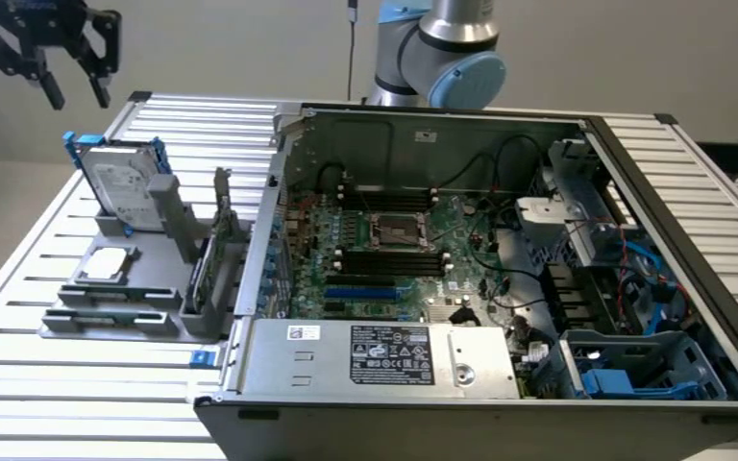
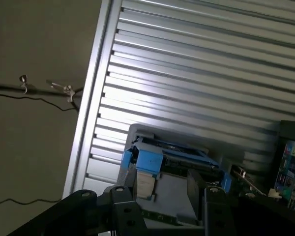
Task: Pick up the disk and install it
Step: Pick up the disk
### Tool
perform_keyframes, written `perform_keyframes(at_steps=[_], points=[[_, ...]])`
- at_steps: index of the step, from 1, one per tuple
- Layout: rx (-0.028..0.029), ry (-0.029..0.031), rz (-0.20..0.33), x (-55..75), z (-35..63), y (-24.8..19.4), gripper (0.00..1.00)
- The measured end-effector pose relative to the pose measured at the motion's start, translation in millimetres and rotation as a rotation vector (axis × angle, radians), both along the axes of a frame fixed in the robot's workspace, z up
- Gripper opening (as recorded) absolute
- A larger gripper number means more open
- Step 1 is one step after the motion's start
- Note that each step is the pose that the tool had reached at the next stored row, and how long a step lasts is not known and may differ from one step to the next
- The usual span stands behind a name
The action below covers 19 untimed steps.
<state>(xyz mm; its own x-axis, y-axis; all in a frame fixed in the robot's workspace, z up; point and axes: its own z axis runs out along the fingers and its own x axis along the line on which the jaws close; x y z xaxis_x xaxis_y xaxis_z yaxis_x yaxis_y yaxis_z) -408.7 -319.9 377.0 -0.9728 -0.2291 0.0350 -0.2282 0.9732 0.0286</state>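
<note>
I am hovering my pincer point(image 1: 76, 94) high above the slatted table's point(image 1: 11, 288) far corner, fingers hanging downward, spread apart and gripping nothing, while the disk point(image 1: 126, 182) is standing upright in its grey holder point(image 1: 87, 327) at five o'clock from me in the exterior view, the open computer case point(image 1: 446, 130) lying at its three o'clock.

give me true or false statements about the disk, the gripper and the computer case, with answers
1. The silver-grey hard disk in its bright blue plastic carrier stands upright in the grey plastic holder. True.
2. The black gripper has its jaws shut on the disk. False: the jaws are open, above the disk and apart from it.
3. The open dark metal computer case lies to the exterior view's right of the holder. True.
4. The small flat silver square chip sits inside the case. False: it lies on the holder.
</note>
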Motion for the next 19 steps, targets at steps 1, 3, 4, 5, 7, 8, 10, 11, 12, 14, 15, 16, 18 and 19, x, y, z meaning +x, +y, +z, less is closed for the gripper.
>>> perform_keyframes(at_steps=[1, 3, 4, 5, 7, 8, 10, 11, 12, 14, 15, 16, 18, 19], points=[[0.0001, -0.0001, 0.019, 0.0, 1.3, 0.0, 0.53], [0.0, -0.0001, 0.056, 0.0, 2.6, 0.0, 0.53], [0.0002, -0.0004, 0.074, 0.0, 2.5, 0.0, 0.53], [0.0001, -0.0003, 0.092, 0.0, 2.6, 0.0, 0.53], [0.0, 0.0, 0.128, 0.0, 2.7, 0.0, 0.53], [0.0, -0.0001, 0.146, 0.0, 2.7, 0.0, 0.53], [0.0, 0.0, 0.182, 0.0, 2.7, 0.0, 0.53], [0.0, -0.0001, 0.2, 0.0, 2.7, 0.0, 0.53], [0.0001, -0.0001, 0.22, 0.0, 2.5, 0.0, 0.53], [0.0, -0.0001, 0.256, 0.0, 2.0, 0.0, 0.53], [0.0, 0.0001, 0.274, 0.0, 1.7, 0.0, 0.53], [0.0, 0.0001, 0.292, 0.0, 1.3, 0.0, 0.53], [0.0, -0.0001, 0.328, 0.0, 0.1, 0.0, 0.53], [0.0, 0.0, 0.347, 0.0, -0.4, 0.0, 0.53]])
